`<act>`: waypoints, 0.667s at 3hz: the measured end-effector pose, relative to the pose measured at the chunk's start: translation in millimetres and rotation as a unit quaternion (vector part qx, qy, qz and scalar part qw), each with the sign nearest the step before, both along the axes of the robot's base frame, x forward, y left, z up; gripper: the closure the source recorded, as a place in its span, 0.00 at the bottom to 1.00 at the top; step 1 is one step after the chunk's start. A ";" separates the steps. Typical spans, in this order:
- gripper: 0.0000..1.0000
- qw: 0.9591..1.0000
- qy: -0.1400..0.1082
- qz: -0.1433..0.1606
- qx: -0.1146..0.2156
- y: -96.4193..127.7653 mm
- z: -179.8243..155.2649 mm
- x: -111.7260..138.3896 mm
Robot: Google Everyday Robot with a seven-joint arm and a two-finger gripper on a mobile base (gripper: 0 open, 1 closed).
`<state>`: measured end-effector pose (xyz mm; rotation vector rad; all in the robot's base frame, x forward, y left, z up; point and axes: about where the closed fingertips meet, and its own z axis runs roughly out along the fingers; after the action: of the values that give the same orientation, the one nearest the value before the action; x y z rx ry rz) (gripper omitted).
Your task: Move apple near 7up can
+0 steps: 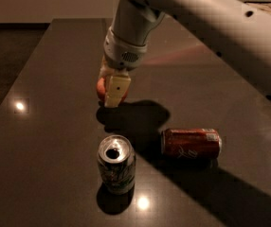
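Note:
The 7up can (116, 164) stands upright on the dark table (40, 141), silver lid up with a dark opening. My gripper (110, 90) points down above the table, behind the can and a little to its left. Its pale fingers are shut on the red apple (100, 88), which shows only as a red-orange patch between and beside them. The apple is held a little above the tabletop, roughly a can's height away from the 7up can.
A red-orange can (191, 144) lies on its side to the right of the 7up can. My arm (211, 22) reaches in from the upper right and casts a broad shadow across the table's right half. The table's left edge borders dark floor.

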<state>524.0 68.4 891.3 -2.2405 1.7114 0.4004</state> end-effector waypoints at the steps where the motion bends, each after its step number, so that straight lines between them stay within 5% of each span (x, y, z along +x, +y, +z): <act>1: 1.00 0.998 0.001 0.067 0.011 -26.7 6.6 -26.0; 2: 1.00 0.988 0.001 0.153 0.032 -44.2 4.4 -51.2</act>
<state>472.8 24.3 895.6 -2.4597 1.3345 0.5163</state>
